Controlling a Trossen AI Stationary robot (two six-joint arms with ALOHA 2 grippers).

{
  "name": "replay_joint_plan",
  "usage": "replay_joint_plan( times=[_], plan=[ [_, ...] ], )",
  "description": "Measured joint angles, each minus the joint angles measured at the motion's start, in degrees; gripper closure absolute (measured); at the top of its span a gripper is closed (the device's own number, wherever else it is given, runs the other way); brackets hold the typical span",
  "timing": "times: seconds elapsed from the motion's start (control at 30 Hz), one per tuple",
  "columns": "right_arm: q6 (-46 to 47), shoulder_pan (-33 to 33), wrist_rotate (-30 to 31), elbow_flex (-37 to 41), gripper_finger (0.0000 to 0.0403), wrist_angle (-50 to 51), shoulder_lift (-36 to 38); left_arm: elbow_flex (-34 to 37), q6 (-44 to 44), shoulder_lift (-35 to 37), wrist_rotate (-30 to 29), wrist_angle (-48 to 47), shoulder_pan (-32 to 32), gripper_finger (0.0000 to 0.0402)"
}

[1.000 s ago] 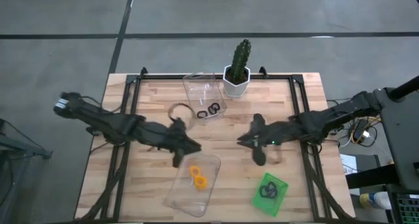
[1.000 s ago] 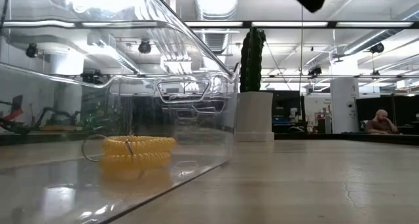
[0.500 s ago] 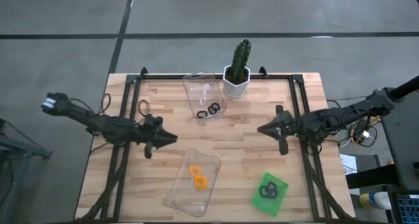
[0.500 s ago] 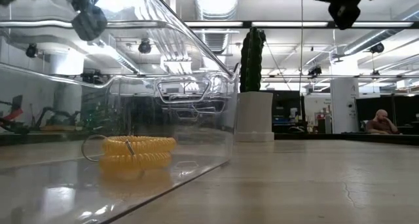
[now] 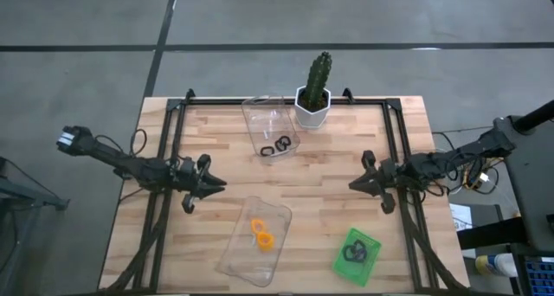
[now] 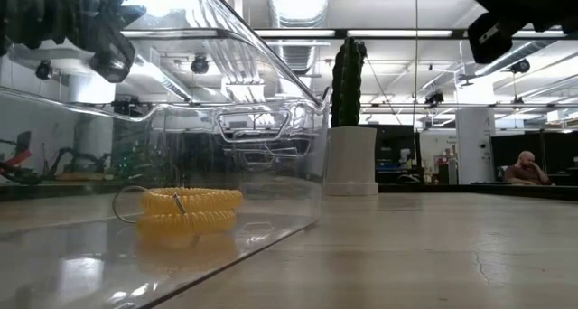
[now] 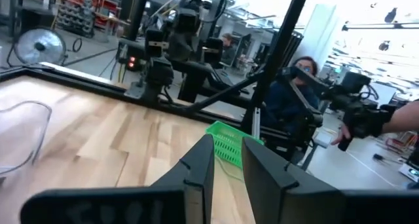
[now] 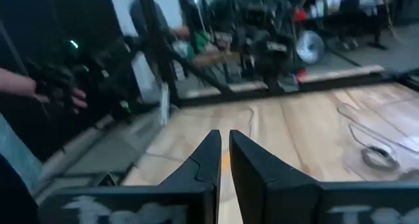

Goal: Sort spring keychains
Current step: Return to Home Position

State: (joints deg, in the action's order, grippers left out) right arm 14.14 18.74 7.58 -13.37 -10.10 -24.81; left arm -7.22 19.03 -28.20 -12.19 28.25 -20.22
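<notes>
Showing only overhead and in the right wrist view: black keychains (image 5: 275, 146); left end effector (image 5: 210, 183) ajar, right (image 5: 355, 185) closed (both empty).

Legible markings: none found.
No text, label, brand, number or sign can be read on any surface in the four views; background items in the room are too indistinct to read.

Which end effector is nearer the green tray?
Right. The right end effector sits nearer the green tray; the left end effector is far across the table.
</notes>
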Motion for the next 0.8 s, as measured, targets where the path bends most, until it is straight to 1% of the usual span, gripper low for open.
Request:
replay_joint_plan(
  times=[0.03, 0.13, 0.27, 0.33, 0.47, 0.67, 0.8],
  plan=[
    [-0.1, 0.0, -0.5, 1.9, 0.0374, -2.6, 1.0, 0.4, -0.3, 0.6, 0.2, 0.0, 0.0, 0.0330],
    [0.2, -0.1, -0.3, 6.6, 0.0374, -6.4, 4.2, 1.1, -2.6, 2.5, 0.6, 0.2, 0.0, 0.0330],
    [-1.7, 0.0, -0.4, 10.6, 0.0374, -11.4, 8.5, 2.0, -5.7, 4.8, 0.7, 0.2, 0.0, 0.0330],
    [-3.1, 0.0, -0.5, 12.4, 0.0374, -13.2, 10.6, 3.4, -5.7, 6.1, 0.9, 0.3, 0.0, 0.0330],
    [-3.4, 0.0, -0.5, 12.9, 0.0374, -9.7, 13.8, 6.7, -5.5, 8.3, 1.7, 2.4, 0.0, 0.0330],
    [-4.5, 0.0, -0.1, 12.9, 0.0374, -8.3, 16.5, 6.7, -7.4, 10.6, 2.0, -1.7, 0.1, 0.0330],
    [-8.3, 0.0, -0.1, 12.9, 0.0374, -8.2, 17.3, 6.7, -8.7, 11.3, 1.8, -1.9, 0.1, 0.0330]
  ],
)
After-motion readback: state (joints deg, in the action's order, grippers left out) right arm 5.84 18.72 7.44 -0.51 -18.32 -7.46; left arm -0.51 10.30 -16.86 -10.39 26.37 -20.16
